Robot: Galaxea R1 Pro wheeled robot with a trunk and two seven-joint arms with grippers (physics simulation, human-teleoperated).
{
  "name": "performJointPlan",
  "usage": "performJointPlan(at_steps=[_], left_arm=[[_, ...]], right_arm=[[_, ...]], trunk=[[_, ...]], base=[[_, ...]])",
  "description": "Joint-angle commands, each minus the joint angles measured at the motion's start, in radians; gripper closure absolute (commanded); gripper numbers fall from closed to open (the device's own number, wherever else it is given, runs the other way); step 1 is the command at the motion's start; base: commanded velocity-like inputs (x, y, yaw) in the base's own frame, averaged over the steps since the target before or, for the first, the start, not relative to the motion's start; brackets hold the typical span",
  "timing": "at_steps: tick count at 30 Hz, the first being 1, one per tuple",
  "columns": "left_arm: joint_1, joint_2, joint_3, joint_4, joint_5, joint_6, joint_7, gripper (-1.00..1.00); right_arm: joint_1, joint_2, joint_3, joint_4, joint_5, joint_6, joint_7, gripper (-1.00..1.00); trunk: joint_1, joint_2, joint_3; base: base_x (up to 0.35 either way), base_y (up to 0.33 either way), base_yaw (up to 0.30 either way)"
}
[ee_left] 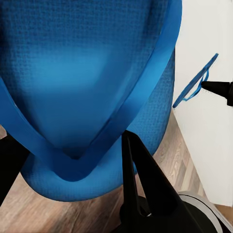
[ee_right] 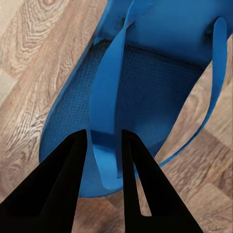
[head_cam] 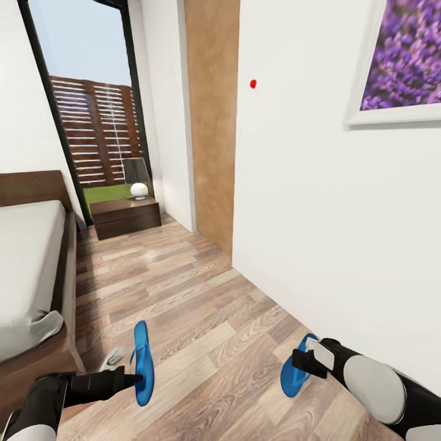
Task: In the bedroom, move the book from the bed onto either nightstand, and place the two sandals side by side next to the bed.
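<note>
Each tool grips 1 sandal above the floor: the left tool (head_cam: pixel 131 378) clenches the left sandal (head_cam: pixel 143 362), nearer the bed (head_cam: pixel 30 269); the right tool (head_cam: pixel 304 361) pinches the right sandal (head_cam: pixel 295 369), well apart beside the wall (head_cam: pixel 318 214)

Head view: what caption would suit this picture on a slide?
Each gripper, left and right, holds a blue sandal above the wood floor beside the bed.

left arm (head_cam: pixel 49 392) low, jaws clamped on sandal (head_cam: pixel 143 362) | right arm (head_cam: pixel 373 383) low, jaws clamped on second sandal (head_cam: pixel 294 370)
</note>
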Motion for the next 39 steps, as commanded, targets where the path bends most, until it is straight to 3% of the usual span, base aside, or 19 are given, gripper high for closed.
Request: performJointPlan(at_steps=[1, 16, 39], left_arm=[[-0.002, -0.001, 0.005, -0.001, -0.010, 0.011, -0.010, 1.00], [-0.002, -0.002, 0.004, -0.001, -0.010, 0.011, -0.009, 1.00], [-0.002, -0.002, 0.005, -0.001, -0.010, 0.010, -0.008, 1.00]], right_arm=[[-0.001, -0.001, -0.006, 0.001, 0.009, 0.002, 0.005, 1.00], [-0.002, 0.019, -0.006, 0.001, 0.008, 0.000, 0.005, 1.00], [-0.002, 0.021, -0.006, 0.001, 0.008, 0.000, 0.004, 1.00]], trunk=[[0.000, -0.001, -0.001], [0.000, -0.001, -0.001], [0.000, -0.001, -0.001]], base=[[0.095, -0.089, 0.263], [0.118, -0.111, 0.263], [0.155, -0.159, 0.263]])
